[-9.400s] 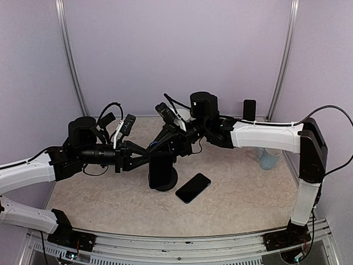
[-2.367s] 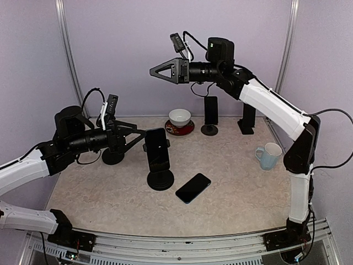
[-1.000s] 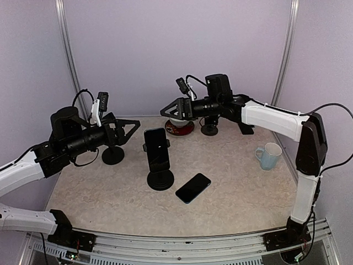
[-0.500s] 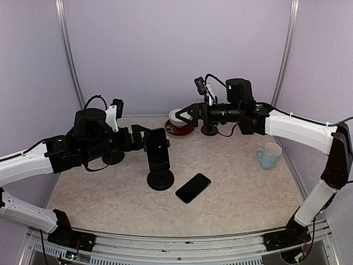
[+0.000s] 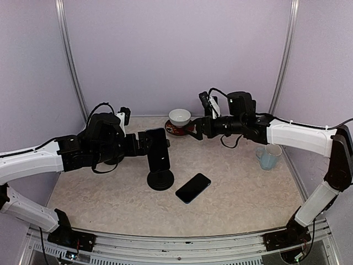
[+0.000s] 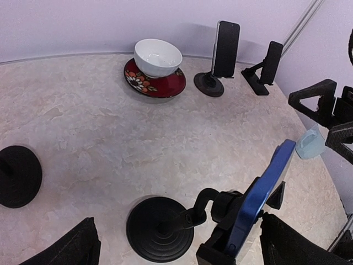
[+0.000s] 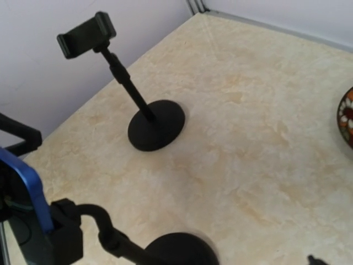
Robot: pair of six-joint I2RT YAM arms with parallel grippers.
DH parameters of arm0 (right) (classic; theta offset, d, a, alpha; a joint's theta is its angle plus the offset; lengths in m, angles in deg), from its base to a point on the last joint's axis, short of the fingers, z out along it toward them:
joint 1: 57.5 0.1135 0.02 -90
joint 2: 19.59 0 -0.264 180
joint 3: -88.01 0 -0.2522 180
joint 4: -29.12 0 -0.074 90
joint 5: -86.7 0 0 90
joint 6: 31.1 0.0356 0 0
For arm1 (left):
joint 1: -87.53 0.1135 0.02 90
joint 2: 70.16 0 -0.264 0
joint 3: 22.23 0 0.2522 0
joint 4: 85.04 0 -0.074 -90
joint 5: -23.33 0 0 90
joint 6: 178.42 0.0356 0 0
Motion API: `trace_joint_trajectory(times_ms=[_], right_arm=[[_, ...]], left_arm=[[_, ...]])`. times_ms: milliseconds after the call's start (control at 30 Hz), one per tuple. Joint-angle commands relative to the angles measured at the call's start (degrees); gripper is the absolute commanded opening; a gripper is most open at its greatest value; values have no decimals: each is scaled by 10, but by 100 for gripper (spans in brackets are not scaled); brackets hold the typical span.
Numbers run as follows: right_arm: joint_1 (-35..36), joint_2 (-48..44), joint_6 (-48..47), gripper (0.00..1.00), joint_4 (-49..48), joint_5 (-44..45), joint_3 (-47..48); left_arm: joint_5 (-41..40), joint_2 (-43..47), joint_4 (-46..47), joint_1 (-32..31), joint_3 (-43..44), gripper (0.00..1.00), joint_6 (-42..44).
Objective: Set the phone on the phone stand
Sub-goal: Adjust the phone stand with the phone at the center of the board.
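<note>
- Overhead view: the phone (image 5: 159, 154) stands upright, clamped in the black stand (image 5: 160, 180) in the middle of the table. The left gripper (image 5: 142, 144), jaws spread wide and holding nothing, sits just left of the phone. The right gripper (image 5: 194, 130), also spread wide, hangs well apart from it, near the bowl (image 5: 180, 116). A second phone (image 5: 193, 187) lies flat beside the stand's base.
- Left wrist view: both fingers (image 6: 74, 249) sit far apart at the bottom corners. The blue-edged phone lies between them, nearer the right-hand one; contact cannot be told.
- Right wrist view: the phone's blue edge shows at far left, with another stand (image 7: 156, 131) beyond it.
</note>
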Motion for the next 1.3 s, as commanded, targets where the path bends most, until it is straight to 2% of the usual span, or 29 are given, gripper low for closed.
trace_joint_trajectory(times_ms=[0, 267, 500, 767, 1000, 1267], right_arm=[[-7, -16, -7, 100, -26, 0, -11], [-8, 2, 1, 100, -41, -27, -8], [-8, 8, 10, 100, -50, -43, -6], [-7, 18, 13, 100, -59, -63, -12], [12, 38, 10, 100, -67, -77, -10], [51, 70, -12, 100, -82, -99, 9]], left_arm=[[25, 21, 4, -2, -10, 97, 4], [65, 39, 30, 8, -40, 80, 10], [67, 23, 18, 31, -37, 67, -3], [84, 18, 38, 35, -43, 60, -1], [94, 17, 57, 35, -44, 59, 4], [103, 29, 65, 48, -49, 47, 5]])
